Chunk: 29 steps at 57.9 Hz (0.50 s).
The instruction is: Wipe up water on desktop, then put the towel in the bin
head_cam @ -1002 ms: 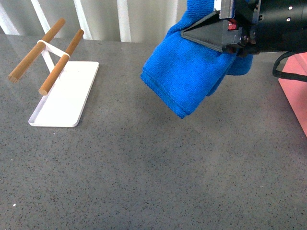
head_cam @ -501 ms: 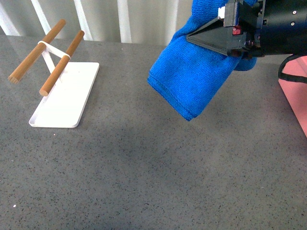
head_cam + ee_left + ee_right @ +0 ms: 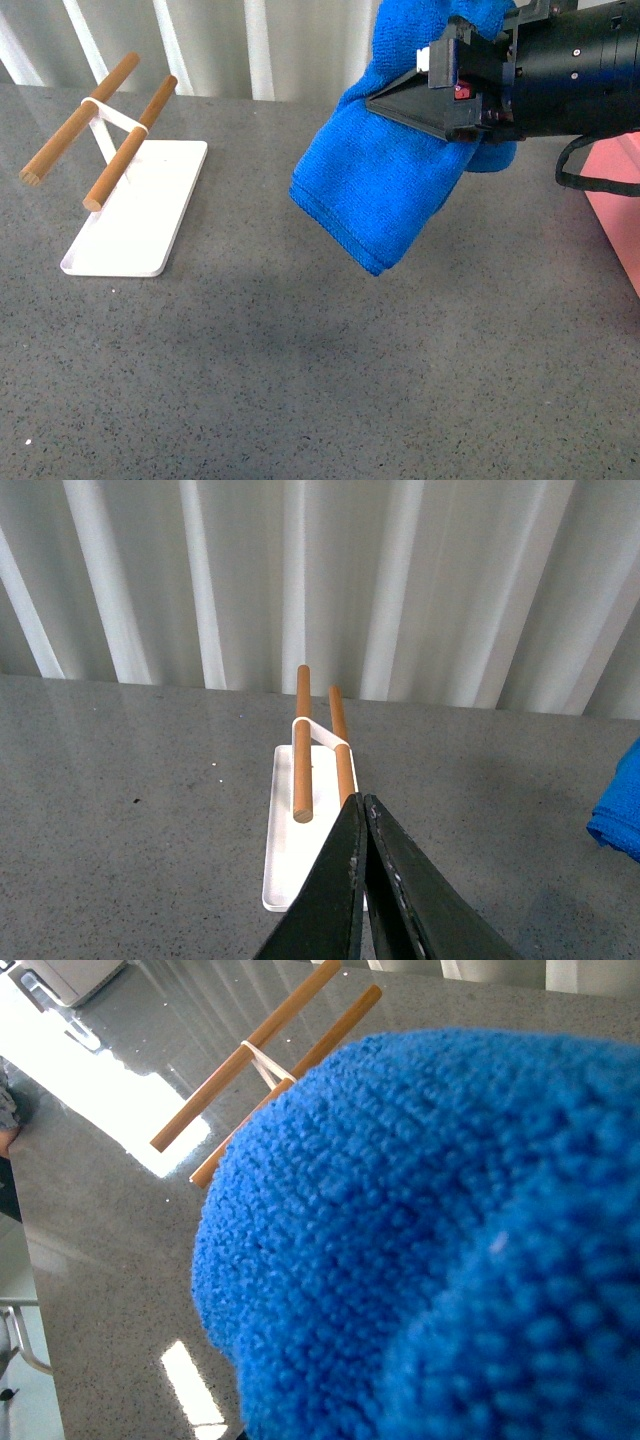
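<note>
My right gripper [image 3: 400, 105] is shut on the bright blue towel [image 3: 375, 185] and holds it in the air above the speckled dark grey desktop [image 3: 300, 370], at the back right. The towel hangs folded, its lower corner clear of the surface. It fills the right wrist view [image 3: 430, 1240] and hides the jaws there. A strip of the salmon-pink bin [image 3: 622, 205] shows at the right edge. My left gripper [image 3: 362, 802] is shut and empty, above the desktop [image 3: 130, 850] near the white tray. A towel corner [image 3: 620, 815] shows at that view's edge.
A white tray [image 3: 135, 215] with two wooden rods [image 3: 125, 130] on a white stand sits at the back left; it also shows in the left wrist view [image 3: 285, 850]. White ribbed panels [image 3: 300, 580] stand behind the desktop.
My right gripper and the towel swung right and then back left, ending slightly left of where they were a second ago. The towel stays lifted off the desktop.
</note>
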### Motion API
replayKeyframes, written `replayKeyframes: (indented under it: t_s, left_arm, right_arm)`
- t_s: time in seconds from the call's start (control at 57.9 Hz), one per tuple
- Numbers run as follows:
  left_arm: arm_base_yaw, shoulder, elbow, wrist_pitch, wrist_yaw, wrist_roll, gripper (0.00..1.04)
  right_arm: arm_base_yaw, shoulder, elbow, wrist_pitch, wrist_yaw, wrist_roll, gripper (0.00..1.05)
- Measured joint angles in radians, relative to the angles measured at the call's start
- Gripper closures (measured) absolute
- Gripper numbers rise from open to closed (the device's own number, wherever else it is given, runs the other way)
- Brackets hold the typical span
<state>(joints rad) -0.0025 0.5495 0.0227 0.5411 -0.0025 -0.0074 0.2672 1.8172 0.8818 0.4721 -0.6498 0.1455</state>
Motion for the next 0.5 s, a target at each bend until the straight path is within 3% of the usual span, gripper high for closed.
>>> replayKeyframes:
  t_s: [0.501]
  left_arm:
    - [0.000, -0.254, 0.000, -0.242, 0.000, 0.000, 1.01]
  right_arm:
    - [0.005, 0.000, 0.024, -0.052, 0.025, -0.029, 0.97]
